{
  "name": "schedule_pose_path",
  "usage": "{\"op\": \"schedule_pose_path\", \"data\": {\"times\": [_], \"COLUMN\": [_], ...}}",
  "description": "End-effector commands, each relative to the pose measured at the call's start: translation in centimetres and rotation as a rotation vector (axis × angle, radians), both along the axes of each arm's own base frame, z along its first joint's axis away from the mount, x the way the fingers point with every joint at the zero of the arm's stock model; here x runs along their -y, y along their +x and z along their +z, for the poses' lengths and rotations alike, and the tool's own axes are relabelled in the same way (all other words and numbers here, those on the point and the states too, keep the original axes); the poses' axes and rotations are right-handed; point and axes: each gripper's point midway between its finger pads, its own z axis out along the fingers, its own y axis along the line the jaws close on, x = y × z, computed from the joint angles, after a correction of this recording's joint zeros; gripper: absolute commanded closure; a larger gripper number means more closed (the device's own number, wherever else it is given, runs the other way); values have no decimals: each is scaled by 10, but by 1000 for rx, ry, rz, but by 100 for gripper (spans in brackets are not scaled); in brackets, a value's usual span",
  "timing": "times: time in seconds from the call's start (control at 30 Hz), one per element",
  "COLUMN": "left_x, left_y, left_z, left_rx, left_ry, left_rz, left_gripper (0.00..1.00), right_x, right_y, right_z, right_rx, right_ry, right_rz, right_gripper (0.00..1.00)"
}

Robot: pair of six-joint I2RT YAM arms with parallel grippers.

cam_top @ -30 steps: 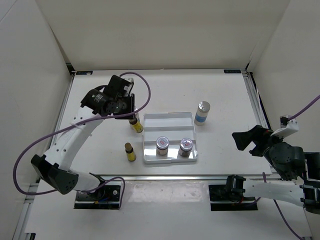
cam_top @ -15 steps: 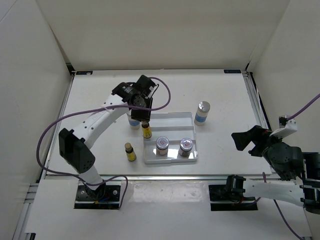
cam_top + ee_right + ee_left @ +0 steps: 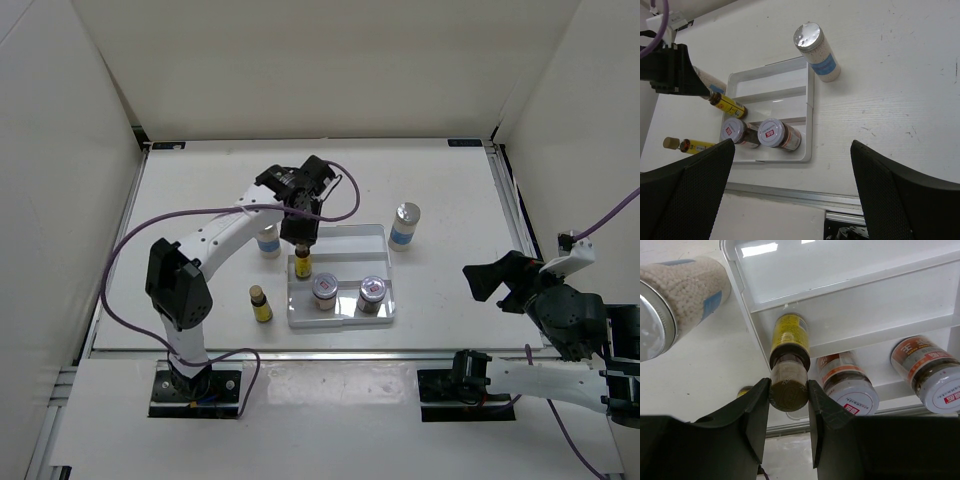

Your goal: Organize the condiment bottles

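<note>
My left gripper (image 3: 301, 248) is shut on the brown cap of a tiny yellow bottle (image 3: 302, 265), which it holds upright at the left end of the white tray (image 3: 340, 243). In the left wrist view both fingers (image 3: 752, 410) press the cap of this bottle (image 3: 789, 340). Two short jars (image 3: 325, 291) (image 3: 372, 294) stand in the tray's near compartment. The other tiny yellow bottle (image 3: 261, 303) stands on the table left of the tray. One tall bottle (image 3: 267, 240) stands by the tray's far left corner, the other (image 3: 404, 226) right of the tray. My right gripper (image 3: 497, 280) is open and empty, far right.
White walls enclose the table on the left, back and right. A metal rail (image 3: 790, 192) runs along the near edge. The purple cable (image 3: 345, 195) loops above the left wrist. The tray's far compartment (image 3: 772, 82) holds nothing.
My left gripper has carried the tiny yellow bottle rightward from beside the tall bottle to the tray's left end. The right arm has not moved.
</note>
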Motion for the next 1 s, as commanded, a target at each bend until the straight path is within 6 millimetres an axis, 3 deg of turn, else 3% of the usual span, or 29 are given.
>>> {"op": "schedule_pose_path", "data": {"times": [0.0, 0.07, 0.1, 0.2, 0.23, 0.3, 0.4, 0.43, 0.5, 0.53, 0.57, 0.63, 0.67, 0.77, 0.83, 0.87, 0.93, 0.97], "left_x": [5, 5, 4, 4, 5, 3, -4, -10, -22, -39, -50, -60, -79, -107, -111, -122, -116, -123], "left_y": [9, 10, 11, 10, 8, 8, 3, -5, -17, -24, -33, -50, -60, -87, -98, -107, -109, -112], "left_z": [17, 14, 14, 18, 23, 31, 62, 79, 89, 108, 98, 98, 93, 77, 66, 49, 37, 20], "left_rx": [64, 57, 63, 80, 97, 117, 179, 223, 269, 343, 352, 408, 455, 496, 503, 507, 532, 530], "left_ry": [-22, -16, -9, -7, -11, -19, -65, -91, -86, -95, -64, -76, -80, -154, -228, -241, -314, -298], "left_rz": [23, 23, 26, 33, 27, 32, 39, 46, 80, 115, 134, 164, 199, 295, 343, 362, 372, 390], "left_gripper": [86, 79, 56, 26, 2, 0, 0, 0, 0, 0, 0, 0, 0, 0, 0, 0, 0, 0], "right_x": [36, 36, 36, 36, 36, 36, 34, 36, 37, 38, 39, 39, 41, 39, 39, 39, 37, 36], "right_y": [-4, -4, -4, -4, -4, -4, -3, -4, -4, -4, -4, -4, -5, -4, -4, -4, -4, -4], "right_z": [-28, -28, -28, -30, -30, -30, -29, -29, -29, -29, -29, -29, -29, -28, -28, -28, -31, -30], "right_rx": [-33, -33, -33, -35, -35, -35, -33, -31, -29, -27, -25, -25, -23, -19, -19, -19, -23, -19], "right_ry": [-226, -226, -226, -235, -235, -235, -226, -217, -208, -216, -208, -208, -199, -198, -198, -198, -216, -215], "right_rz": [-30, -30, -30, -30, -30, -30, -30, -30, -30, -27, -27, -27, -27, -24, -24, -24, -24, -20], "right_gripper": [0, 0, 0, 0, 0, 0, 0, 0, 0, 0, 0, 0, 0, 0, 0, 0, 0, 0]}}
